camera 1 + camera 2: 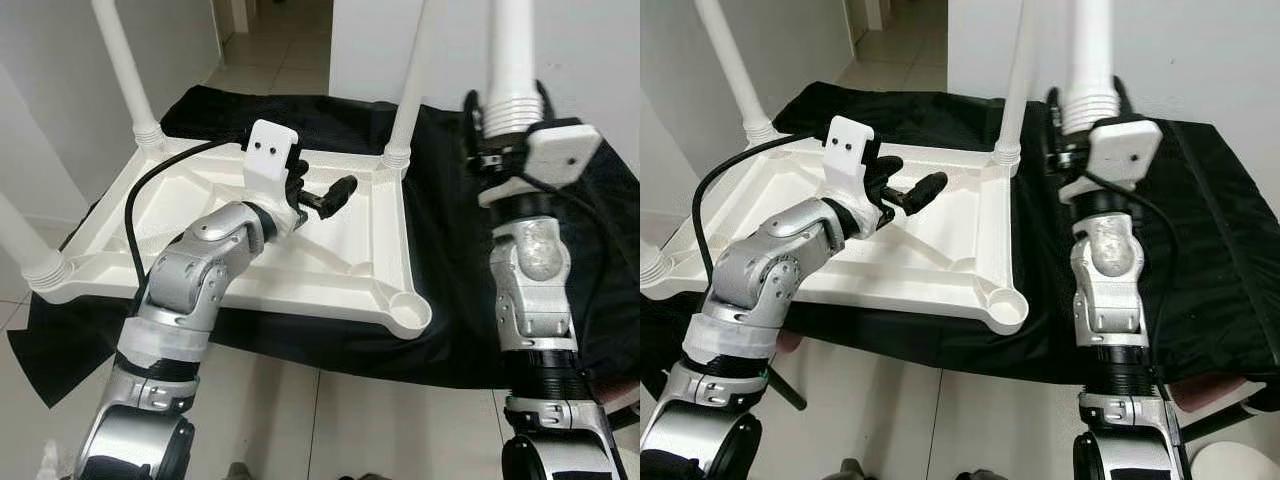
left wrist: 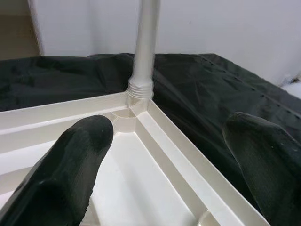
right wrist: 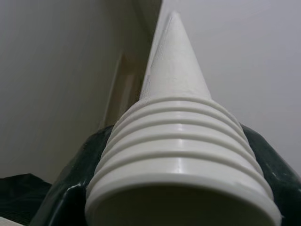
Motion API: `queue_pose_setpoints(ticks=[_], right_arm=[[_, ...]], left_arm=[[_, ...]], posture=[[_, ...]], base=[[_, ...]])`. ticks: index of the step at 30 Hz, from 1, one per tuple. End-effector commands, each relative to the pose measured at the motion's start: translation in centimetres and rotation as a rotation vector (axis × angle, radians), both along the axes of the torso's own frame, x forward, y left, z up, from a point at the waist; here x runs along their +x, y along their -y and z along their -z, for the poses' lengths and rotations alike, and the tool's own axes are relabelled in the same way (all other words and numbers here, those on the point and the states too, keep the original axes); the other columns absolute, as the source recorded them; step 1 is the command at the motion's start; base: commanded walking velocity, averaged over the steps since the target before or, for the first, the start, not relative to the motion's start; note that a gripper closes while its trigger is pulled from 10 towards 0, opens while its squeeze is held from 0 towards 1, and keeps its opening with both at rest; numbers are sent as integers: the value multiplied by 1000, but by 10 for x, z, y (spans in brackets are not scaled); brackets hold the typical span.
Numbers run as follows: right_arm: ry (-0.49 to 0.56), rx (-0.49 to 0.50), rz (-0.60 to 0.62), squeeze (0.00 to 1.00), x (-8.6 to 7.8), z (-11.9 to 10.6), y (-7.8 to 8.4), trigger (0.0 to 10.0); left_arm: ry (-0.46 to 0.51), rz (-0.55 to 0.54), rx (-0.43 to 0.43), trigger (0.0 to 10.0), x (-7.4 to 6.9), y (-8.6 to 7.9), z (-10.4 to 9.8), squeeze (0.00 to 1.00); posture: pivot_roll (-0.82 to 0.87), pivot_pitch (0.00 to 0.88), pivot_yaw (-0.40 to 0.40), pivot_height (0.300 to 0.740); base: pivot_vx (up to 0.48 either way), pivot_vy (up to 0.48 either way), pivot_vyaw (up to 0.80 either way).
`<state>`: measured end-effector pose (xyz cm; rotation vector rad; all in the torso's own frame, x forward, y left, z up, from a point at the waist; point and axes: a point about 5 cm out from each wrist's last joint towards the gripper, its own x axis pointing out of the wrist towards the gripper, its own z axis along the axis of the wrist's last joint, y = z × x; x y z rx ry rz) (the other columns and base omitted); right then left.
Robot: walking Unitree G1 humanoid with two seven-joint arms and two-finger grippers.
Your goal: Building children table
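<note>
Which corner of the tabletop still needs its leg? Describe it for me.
On the black cloth lies the upturned white tabletop. Its near corner toward the right arm holds an empty round socket; the other three corners already carry upright legs.

Upturned white tabletop (image 1: 340,270), fourth leg (image 1: 512,60) unattached.

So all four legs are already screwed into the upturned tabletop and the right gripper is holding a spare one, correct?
Not quite. The head views show three legs screwed in; the near right corner socket of the tabletop is open. The right gripper does hold a leg, which is the fourth, not a spare. The left gripper is open over the tabletop.
</note>
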<state>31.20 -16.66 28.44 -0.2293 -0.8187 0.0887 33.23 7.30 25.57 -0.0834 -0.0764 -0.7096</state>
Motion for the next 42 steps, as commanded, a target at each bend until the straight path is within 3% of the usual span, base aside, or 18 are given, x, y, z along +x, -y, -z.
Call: queue_pose_setpoints(ticks=[1,3,8,9,10,11,18,19,20,21,28,33,37,42], right_arm=[[69,-30,-24,0,-5,-11,-5,10000],[62,-59,-42,0,-5,-6,-8,10000],[52,-74,-54,0,-5,-3,-9,10000],[37,-86,-68,0,-6,2,-10,10000],[26,-95,-78,0,-6,6,-11,10000],[12,-109,-89,0,-8,10,-12,10000],[-57,-157,-132,0,-10,30,-14,10000],[-78,-163,-139,0,-10,36,-14,10000],[-91,-167,-142,0,-10,40,-15,10000],[-100,-173,-145,0,-10,44,-16,10000],[-134,-200,-186,0,-11,54,-26,10000],[-166,-229,-253,0,-14,64,-41,10000],[-171,-283,-258,0,-15,69,-48,10000],[-176,-330,-263,0,-17,75,-53,10000]], left_arm=[[24,87,-44,10000,-1,3,-8,0],[24,134,-102,10000,-1,3,-15,0],[21,162,-137,10000,-1,3,-18,0],[12,223,-174,10000,-2,1,-21,216],[9,267,-200,10000,-3,-1,-23,216],[-5,316,-241,10000,-4,-3,-25,1000],[-11,441,-316,10000,-5,-8,-35,1000],[-28,469,-356,10000,-4,-10,-40,608],[-40,487,-384,10000,-3,-11,-42,608],[-46,515,-414,10000,-3,-11,-46,0],[-86,609,-451,10000,-5,-9,-48,0],[-145,652,-385,10000,-7,5,-37,0],[-199,602,-323,10000,-1,15,-27,0],[-249,587,-333,10000,4,18,-30,0]], posture=[[-44,0,-22,740],[-40,0,-27,740],[-33,0,-31,740],[-31,0,-35,740],[-30,0,-36,740],[-31,0,-38,740],[-39,0,-37,740],[-46,0,-31,740],[-46,0,-31,740],[-47,0,-29,740],[-54,0,-21,740],[-55,0,-13,740],[-55,0,-13,740],[-56,0,-11,740]], base=[[0,0,0],[0,0,0],[0,0,0],[0,0,0],[0,0,0],[0,0,0],[0,0,0],[0,0,0],[0,0,0],[0,0,0],[0,0,0],[0,0,0],[0,0,0],[0,0,0]])
